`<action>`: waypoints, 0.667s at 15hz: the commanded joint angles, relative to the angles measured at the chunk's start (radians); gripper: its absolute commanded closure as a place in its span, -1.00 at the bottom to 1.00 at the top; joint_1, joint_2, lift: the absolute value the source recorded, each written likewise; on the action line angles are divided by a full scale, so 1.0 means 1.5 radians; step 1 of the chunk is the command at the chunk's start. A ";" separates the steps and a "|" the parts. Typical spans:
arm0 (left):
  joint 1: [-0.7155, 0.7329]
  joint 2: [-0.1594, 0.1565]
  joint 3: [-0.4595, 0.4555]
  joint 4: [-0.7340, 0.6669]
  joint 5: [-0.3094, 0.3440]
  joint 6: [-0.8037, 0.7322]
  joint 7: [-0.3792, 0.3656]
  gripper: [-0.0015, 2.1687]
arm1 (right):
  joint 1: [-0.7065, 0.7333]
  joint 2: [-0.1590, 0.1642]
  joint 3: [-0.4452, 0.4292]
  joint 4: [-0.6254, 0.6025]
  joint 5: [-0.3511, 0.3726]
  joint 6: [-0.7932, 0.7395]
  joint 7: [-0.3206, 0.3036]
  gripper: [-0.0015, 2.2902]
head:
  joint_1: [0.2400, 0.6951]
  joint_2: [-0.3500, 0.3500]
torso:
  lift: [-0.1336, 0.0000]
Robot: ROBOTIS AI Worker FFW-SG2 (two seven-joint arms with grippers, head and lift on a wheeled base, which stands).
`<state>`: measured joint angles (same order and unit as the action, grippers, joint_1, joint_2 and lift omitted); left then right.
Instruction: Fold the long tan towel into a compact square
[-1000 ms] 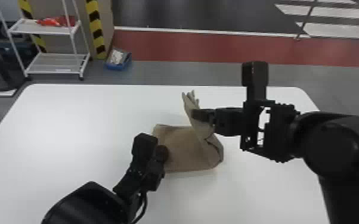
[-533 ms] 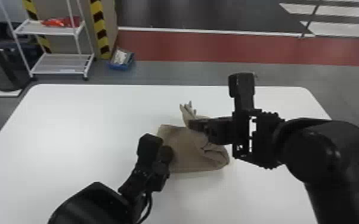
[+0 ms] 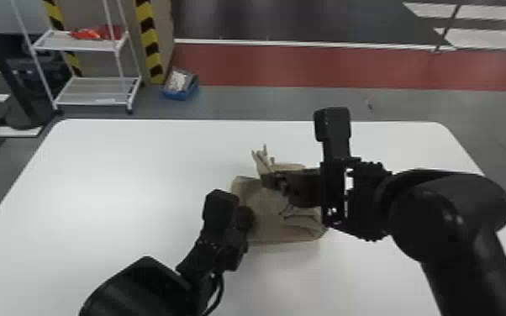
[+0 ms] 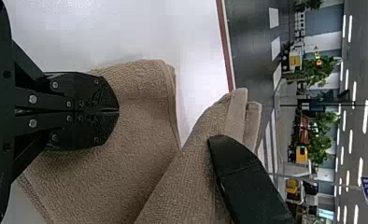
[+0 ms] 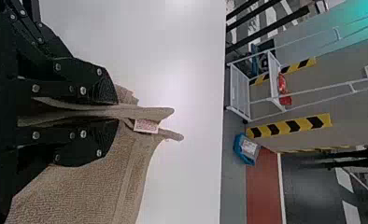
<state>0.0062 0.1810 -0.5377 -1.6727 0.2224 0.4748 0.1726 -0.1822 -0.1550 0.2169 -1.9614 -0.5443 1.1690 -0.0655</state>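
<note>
On the table, the tan towel [image 3: 264, 210] lies partly folded, its right part lifted into a raised flap. My left gripper [image 3: 246, 216] rests at the towel's left side; in its wrist view the fingers of the left gripper [image 4: 118, 111] are closed together over the towel [image 4: 135, 154], and whether cloth is between them is hidden. My right gripper [image 3: 270, 180] holds the raised flap above the towel. In the right wrist view the right gripper [image 5: 116, 111] is slightly open around layered towel edges [image 5: 154, 113], with a small white label beside them.
The white table [image 3: 96, 189] extends around the towel. Beyond its far edge stand a white wire shelf [image 3: 96, 90] and a blue bin [image 3: 180, 86] on the floor. The two arms are close together over the towel.
My right gripper has moved left and lower, drawing the held flap toward the left and down over the towel. The left gripper has stayed nearly in place at the towel's left side.
</note>
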 commanded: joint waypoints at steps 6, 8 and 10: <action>0.000 0.000 -0.001 0.001 0.000 0.000 0.001 0.97 | 0.007 0.002 0.007 0.012 -0.026 -0.015 0.007 -0.68 | 1.00 -0.10 | -0.86; 0.000 0.000 -0.003 0.000 0.000 0.000 0.002 0.96 | 0.031 -0.002 -0.015 -0.016 -0.044 -0.033 0.007 -0.93 | 1.00 -0.08 | -0.86; 0.000 0.000 -0.003 0.000 0.000 0.000 0.003 0.97 | 0.063 -0.007 -0.057 -0.060 -0.070 -0.033 0.009 -0.94 | 1.00 -0.09 | -0.86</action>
<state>0.0061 0.1810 -0.5413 -1.6714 0.2224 0.4748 0.1752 -0.1226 -0.1603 0.1774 -2.0041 -0.6223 1.1200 -0.0532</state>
